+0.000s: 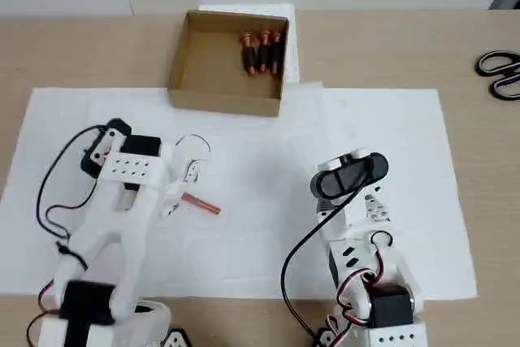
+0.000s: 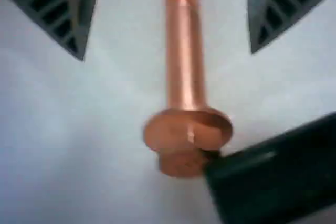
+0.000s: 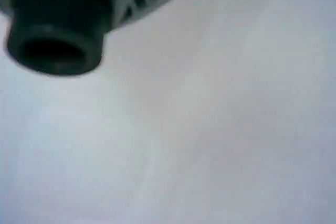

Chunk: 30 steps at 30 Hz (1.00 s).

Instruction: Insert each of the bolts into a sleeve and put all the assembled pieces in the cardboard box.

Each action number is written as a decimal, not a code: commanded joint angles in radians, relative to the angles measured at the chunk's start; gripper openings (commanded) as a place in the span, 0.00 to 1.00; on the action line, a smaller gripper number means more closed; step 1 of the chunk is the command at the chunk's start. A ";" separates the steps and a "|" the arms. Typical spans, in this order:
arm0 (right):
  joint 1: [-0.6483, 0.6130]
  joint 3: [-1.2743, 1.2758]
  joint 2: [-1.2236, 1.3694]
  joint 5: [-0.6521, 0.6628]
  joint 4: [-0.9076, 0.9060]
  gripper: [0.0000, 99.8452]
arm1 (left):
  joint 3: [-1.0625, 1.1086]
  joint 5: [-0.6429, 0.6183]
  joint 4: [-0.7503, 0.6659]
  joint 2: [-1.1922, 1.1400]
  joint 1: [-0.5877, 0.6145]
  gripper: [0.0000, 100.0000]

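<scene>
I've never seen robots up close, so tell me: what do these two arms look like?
Both are chunky white plastic with black motor blocks and looping black and red cables. The left arm has a plate with round holes and ribbed fingers; the right arm carries a black oval camera.

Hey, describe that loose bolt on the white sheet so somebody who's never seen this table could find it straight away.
Start at the cardboard box, then come toward the arms across the white sheet to the left gripper. The bolt lies flat there, between its open jaws. Unlike the three pieces inside the box, it is bare copper, with no black sleeve on it.
</scene>
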<state>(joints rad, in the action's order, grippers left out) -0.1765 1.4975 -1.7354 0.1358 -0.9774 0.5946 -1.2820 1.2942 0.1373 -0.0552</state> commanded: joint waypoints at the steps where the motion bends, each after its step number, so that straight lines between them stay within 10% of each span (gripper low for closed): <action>1: 0.010 -0.008 -0.013 0.011 0.019 0.00 | -0.042 0.005 -0.011 -0.068 0.003 0.20; 18: 0.012 -0.008 -0.013 0.011 0.019 0.00 | -0.186 0.000 0.000 -0.265 -0.003 0.01; 30: 0.004 -0.003 -0.013 0.011 0.206 0.00 | -0.671 0.006 0.396 -0.265 -0.256 0.01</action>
<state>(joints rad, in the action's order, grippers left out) -0.1718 1.5006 -1.7354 0.1358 -0.8470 0.0529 -1.2820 1.6103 -0.1327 -0.2624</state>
